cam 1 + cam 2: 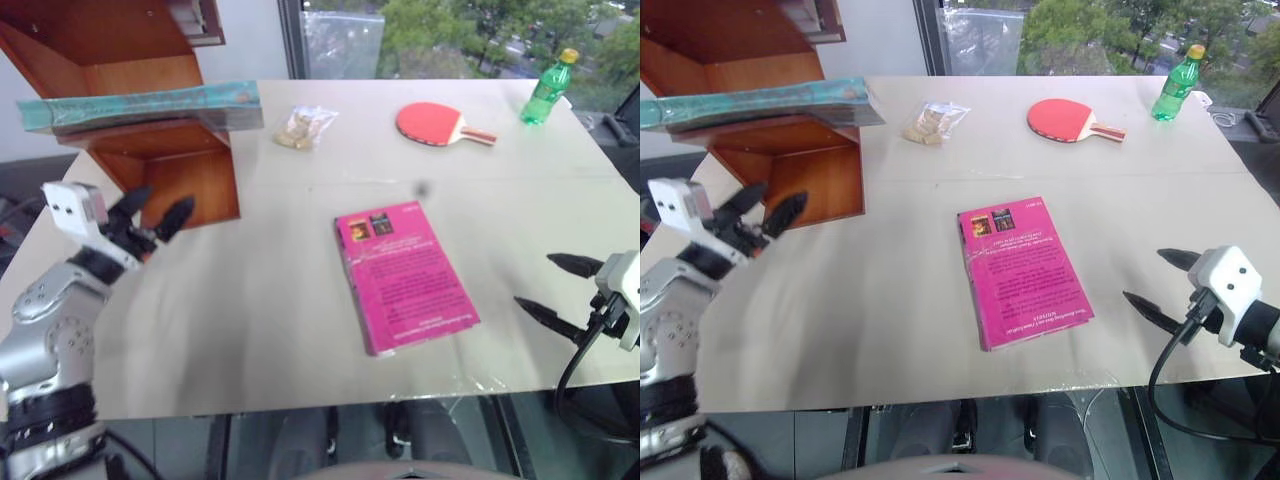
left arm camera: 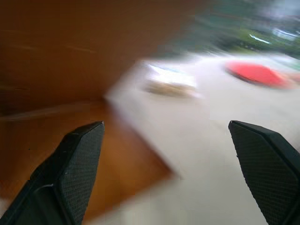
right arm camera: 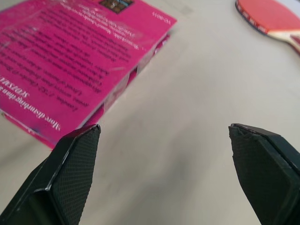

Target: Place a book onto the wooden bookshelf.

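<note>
the teal book [image 1: 140,106] lies flat on a ledge of the wooden bookshelf [image 1: 170,170] at the desk's [image 1: 260,320] far left corner, one end jutting past the shelf's side. the left gripper [image 1: 150,215] hangs just in front of the shelf, fingers spread and empty — the right gripper [image 1: 1162,282], also spread, hovers at the desk's right edge beside the pink book [image 1: 1022,268].

Both eye views looked forward and down from head height over the table [image 1: 270,300], sharing the pink book [image 1: 405,275] at centre frame. The right wrist view sat low, close beside that book [image 3: 70,61]; the left wrist view faced the wooden bookshelf [image 2: 61,70] from nearby.
</note>
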### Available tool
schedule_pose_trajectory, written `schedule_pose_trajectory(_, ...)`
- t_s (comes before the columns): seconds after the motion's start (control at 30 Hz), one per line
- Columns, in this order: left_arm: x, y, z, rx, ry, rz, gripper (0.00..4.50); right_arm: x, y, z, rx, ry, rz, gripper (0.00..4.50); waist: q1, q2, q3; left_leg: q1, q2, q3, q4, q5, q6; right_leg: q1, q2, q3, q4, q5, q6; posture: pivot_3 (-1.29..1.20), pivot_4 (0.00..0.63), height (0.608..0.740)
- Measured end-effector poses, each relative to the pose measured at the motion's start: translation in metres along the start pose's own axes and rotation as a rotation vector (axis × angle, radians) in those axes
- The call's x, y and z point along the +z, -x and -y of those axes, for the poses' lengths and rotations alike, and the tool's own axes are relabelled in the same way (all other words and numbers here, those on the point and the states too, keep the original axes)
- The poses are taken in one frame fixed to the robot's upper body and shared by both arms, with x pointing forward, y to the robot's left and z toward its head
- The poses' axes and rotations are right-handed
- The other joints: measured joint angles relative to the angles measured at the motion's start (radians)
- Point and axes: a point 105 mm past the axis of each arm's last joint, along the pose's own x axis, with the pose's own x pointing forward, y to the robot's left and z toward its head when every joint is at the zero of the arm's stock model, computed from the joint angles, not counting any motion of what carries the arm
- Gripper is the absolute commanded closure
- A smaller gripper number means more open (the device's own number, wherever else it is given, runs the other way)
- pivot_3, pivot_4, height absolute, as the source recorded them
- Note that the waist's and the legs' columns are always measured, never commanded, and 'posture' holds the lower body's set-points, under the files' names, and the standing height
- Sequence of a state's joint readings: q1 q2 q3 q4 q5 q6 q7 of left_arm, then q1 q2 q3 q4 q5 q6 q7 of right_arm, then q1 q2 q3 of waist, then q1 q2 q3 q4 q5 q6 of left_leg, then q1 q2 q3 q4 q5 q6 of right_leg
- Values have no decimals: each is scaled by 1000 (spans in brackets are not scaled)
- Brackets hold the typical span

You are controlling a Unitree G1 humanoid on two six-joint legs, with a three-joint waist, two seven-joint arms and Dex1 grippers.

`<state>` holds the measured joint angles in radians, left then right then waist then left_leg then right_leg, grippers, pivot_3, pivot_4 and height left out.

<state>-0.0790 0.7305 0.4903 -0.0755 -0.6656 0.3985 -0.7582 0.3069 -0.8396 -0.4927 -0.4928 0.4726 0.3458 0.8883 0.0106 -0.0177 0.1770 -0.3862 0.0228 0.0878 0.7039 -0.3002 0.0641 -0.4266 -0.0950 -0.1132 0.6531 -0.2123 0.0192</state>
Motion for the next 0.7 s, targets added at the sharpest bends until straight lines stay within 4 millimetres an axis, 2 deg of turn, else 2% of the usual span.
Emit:
schedule_pose_trajectory(0.07,-1,-1,-6,42,-21,-7,52,-1,1,-1,3,-3,-4,0,8,-1,0,-1,0,-3,0,0,0,0,1,-3,-1,0,0,0,150,740)
schedule_pose_trajectory(0.2,39,-11,-53,340,-58,166,52,3,0,1,-1,10,6,0,31,-1,0,2,0,-7,0,1,-1,6,0,-7,-1,0,1,0,150,740)
schedule_pose_trajectory(0.33,64,-15,-82,469,127,288,52,7,-2,4,-8,14,15,0,28,-2,0,5,0,-6,0,0,-1,9,0,-6,-2,0,1,0,150,740)
schedule_pose_trajectory(0.4,66,-15,-84,458,161,289,52,10,-3,5,-11,21,24,0,27,-2,0,5,0,-6,0,0,-1,9,0,-6,-2,0,1,0,150,740)
schedule_pose_trajectory(0.43,65,-16,-81,421,168,277,52,11,-4,5,-9,23,28,0,27,-2,0,5,0,-6,0,1,-1,9,1,-6,-2,0,0,0,150,740)
schedule_pose_trajectory(0.5,54,-13,-54,219,105,170,52,13,-6,5,-2,26,32,0,19,-2,0,4,0,-6,0,0,-1,9,1,-6,-3,1,-2,0,150,740)
schedule_pose_trajectory(0.57,27,-3,-17,-22,41,4,52,13,-7,3,4,23,31,0,6,-1,0,3,0,-6,-3,0,-1,8,1,-6,-8,1,-2,0,150,740)
schedule_pose_trajectory(0.63,7,6,3,-147,45,-85,52,13,-7,2,9,19,28,0,4,-1,1,2,0,-7,-3,0,-1,8,1,-7,-9,1,-2,0,150,740)
schedule_pose_trajectory(0.7,-12,24,17,-246,53,-183,52,13,-6,0,10,22,26,0,4,0,1,2,1,-7,-3,0,-2,8,0,-8,-10,-1,1,0,150,740)
